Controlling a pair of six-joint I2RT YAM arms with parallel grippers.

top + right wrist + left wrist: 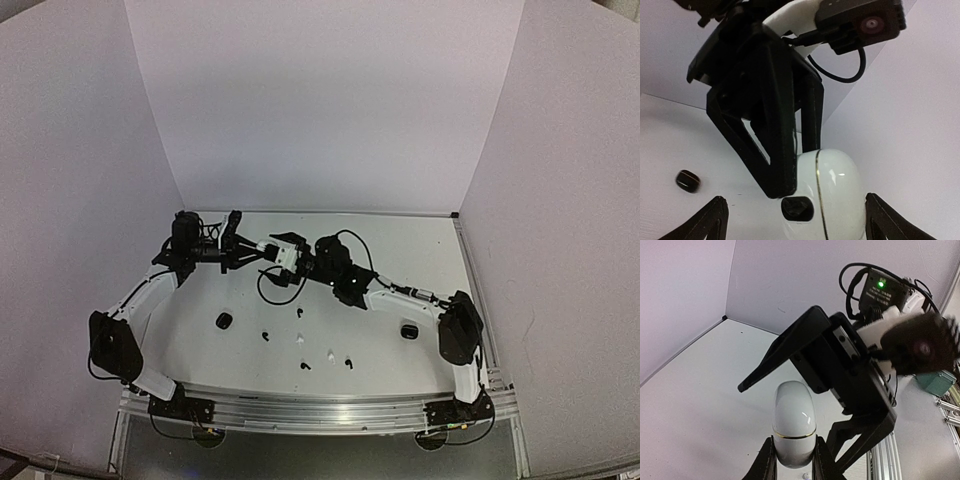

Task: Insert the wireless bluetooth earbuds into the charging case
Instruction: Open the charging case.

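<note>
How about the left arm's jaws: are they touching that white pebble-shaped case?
Touching. The left wrist view shows the left gripper, both jaws pressed against the sides of the white case.

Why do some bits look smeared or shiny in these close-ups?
Left wrist view: the round black camera housing at right is blurred, and the glossy white pebble-shaped case shows bright glare. Right wrist view: that case glints too; the small black rounded object looks soft.

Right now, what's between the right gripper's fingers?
The white charging case, clamped by the left gripper, sits between the fingers of the open right gripper. Right wrist view shows it.
</note>
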